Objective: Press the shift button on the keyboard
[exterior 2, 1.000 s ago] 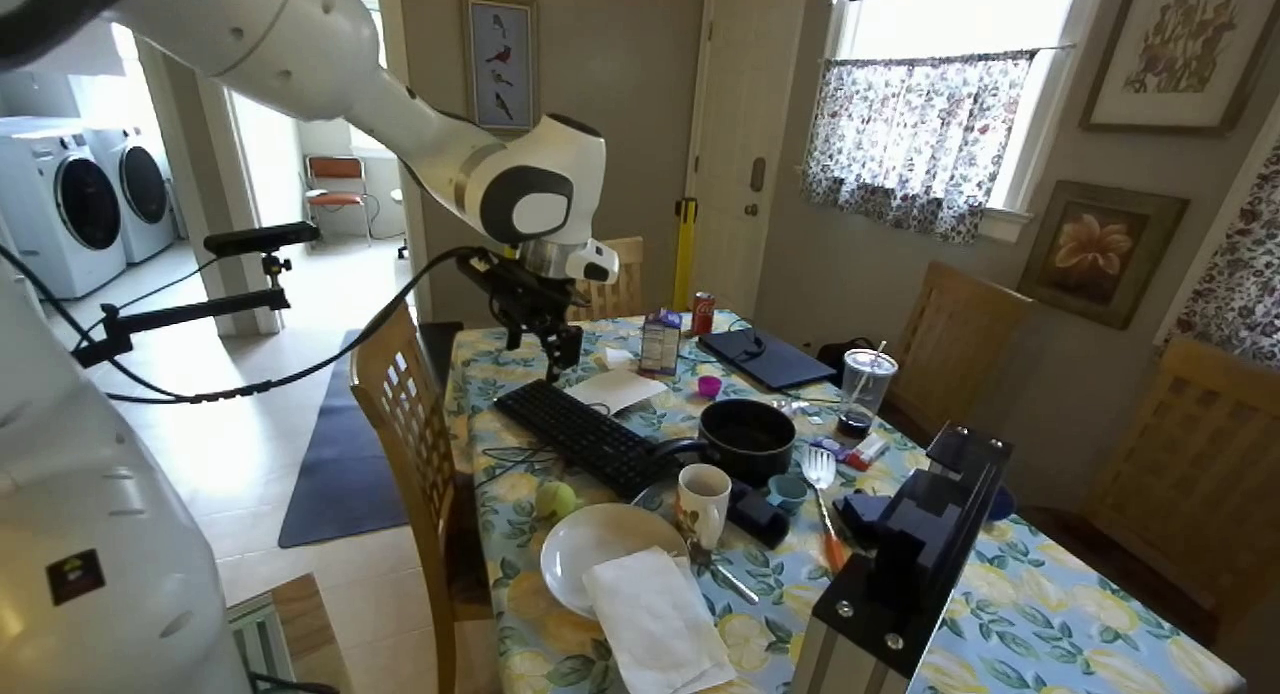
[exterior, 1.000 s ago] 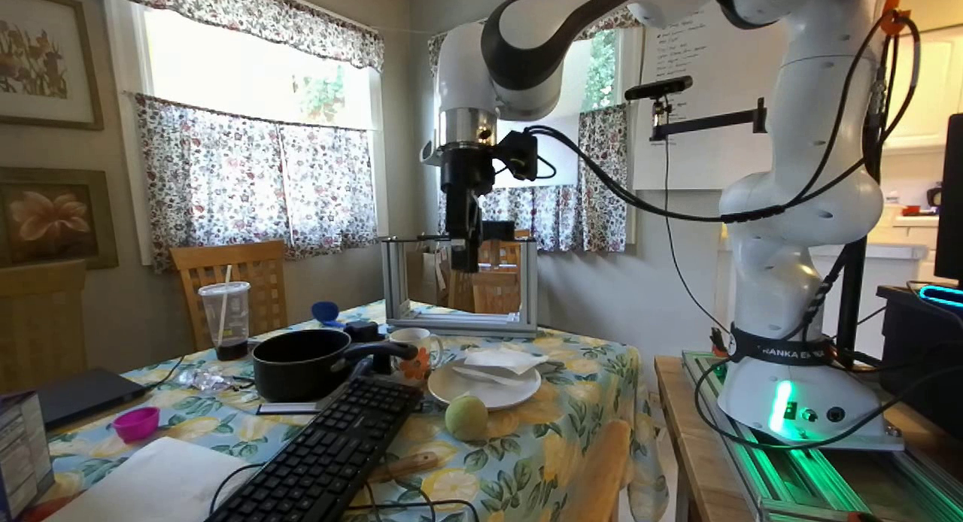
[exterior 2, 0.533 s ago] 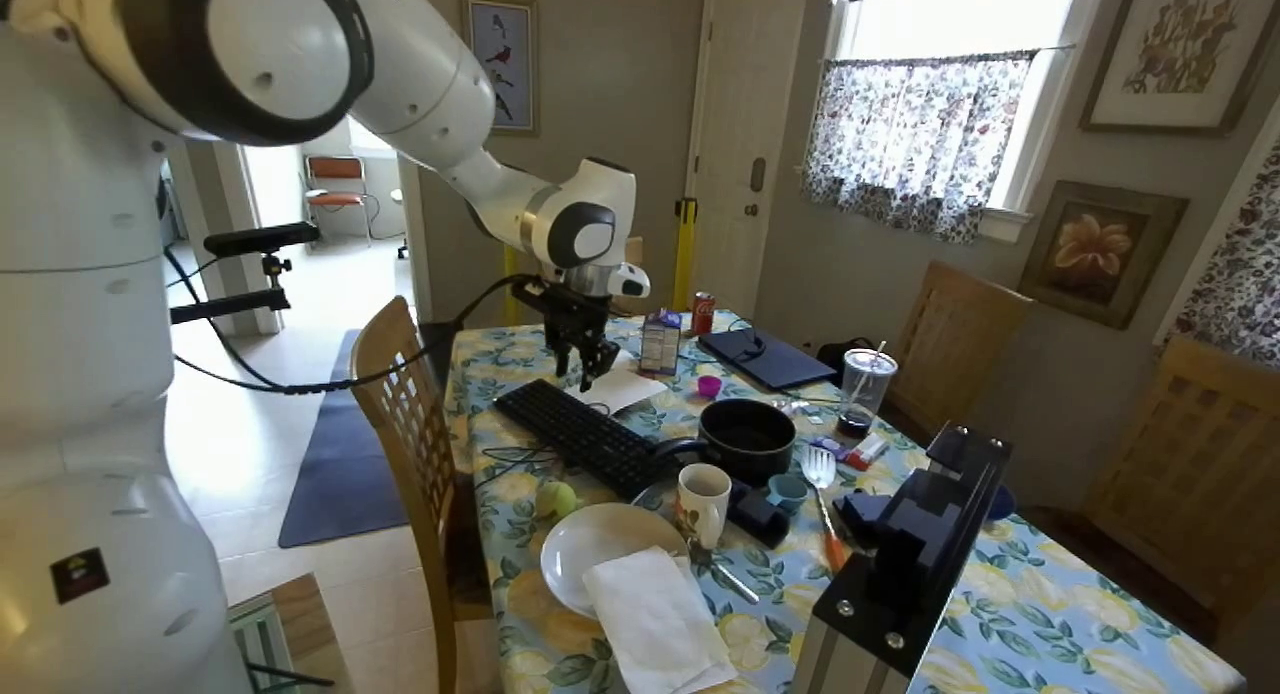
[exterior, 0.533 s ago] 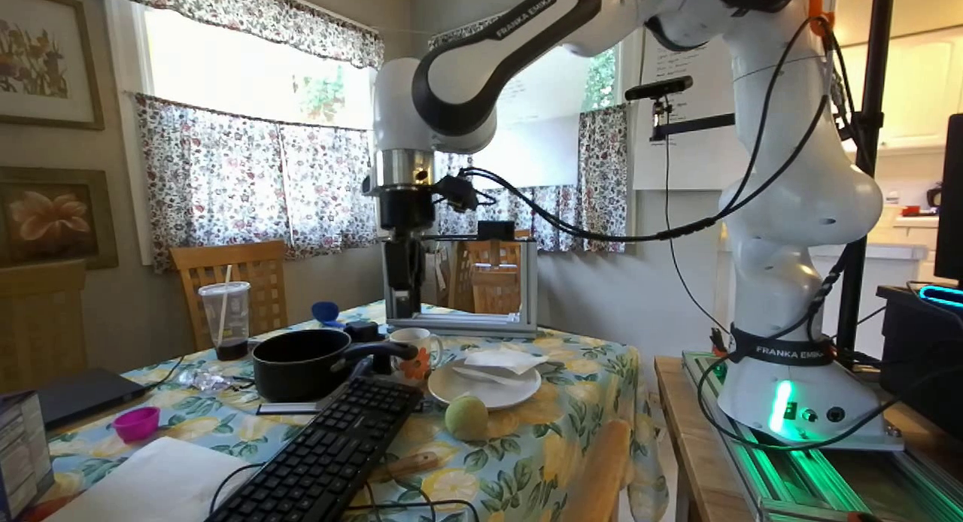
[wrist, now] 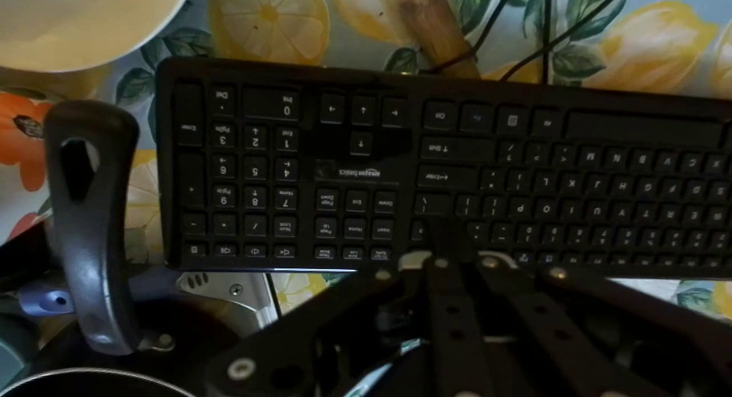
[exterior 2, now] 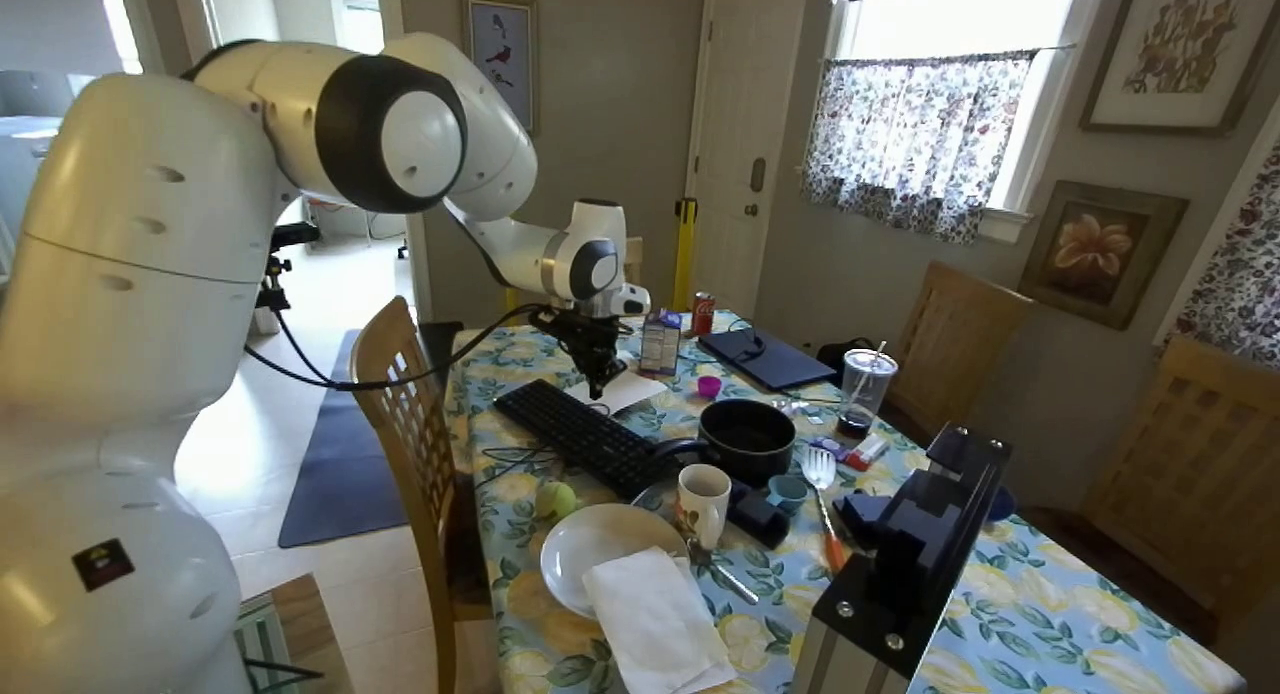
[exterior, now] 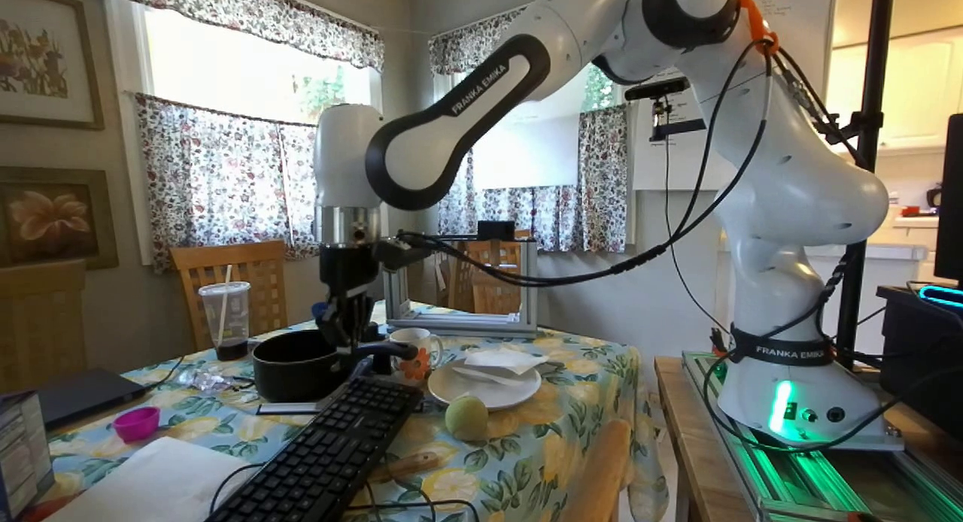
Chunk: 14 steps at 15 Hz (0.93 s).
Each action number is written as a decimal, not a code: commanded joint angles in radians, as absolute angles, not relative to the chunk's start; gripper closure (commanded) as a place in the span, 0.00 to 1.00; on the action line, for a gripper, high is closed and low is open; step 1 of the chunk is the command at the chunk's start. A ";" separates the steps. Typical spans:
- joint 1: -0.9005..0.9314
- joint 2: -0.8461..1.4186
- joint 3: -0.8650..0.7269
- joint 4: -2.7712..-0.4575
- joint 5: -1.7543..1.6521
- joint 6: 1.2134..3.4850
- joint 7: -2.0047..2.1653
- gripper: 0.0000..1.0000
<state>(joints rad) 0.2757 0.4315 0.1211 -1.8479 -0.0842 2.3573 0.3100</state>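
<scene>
Your gripper (wrist: 450,237) hangs above the keyboard (wrist: 407,171), its fingertips together, covering a few keys in the wrist view. The keyboard lies on the lemon-patterned tablecloth (exterior: 579,390), its number-pad end beside the handle (wrist: 91,225) of the pan (exterior: 293,371). You can see the shift key (wrist: 457,149) there, with the enter key (wrist: 446,177) between it and the tips.

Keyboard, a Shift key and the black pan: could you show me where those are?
Keyboard (exterior 2: 583,438): in an exterior view, on the keys near its middle.
Shift key (wrist: 457,150): in the wrist view, on its top face.
Black pan (exterior: 290,374): in an exterior view, on its outer wall.
</scene>
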 commanded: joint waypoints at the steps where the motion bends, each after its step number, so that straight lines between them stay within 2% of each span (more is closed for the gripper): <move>1: 0.338 0.533 0.072 -1.761 -0.138 2.429 0.436 1.00; 9: 0.338 0.539 0.075 -1.773 -0.098 2.438 0.420 1.00; 14: 0.358 0.575 0.063 -1.824 -0.114 2.574 0.436 1.00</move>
<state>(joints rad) 0.3357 0.5512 0.0802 -1.7978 -0.1049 2.4905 0.4234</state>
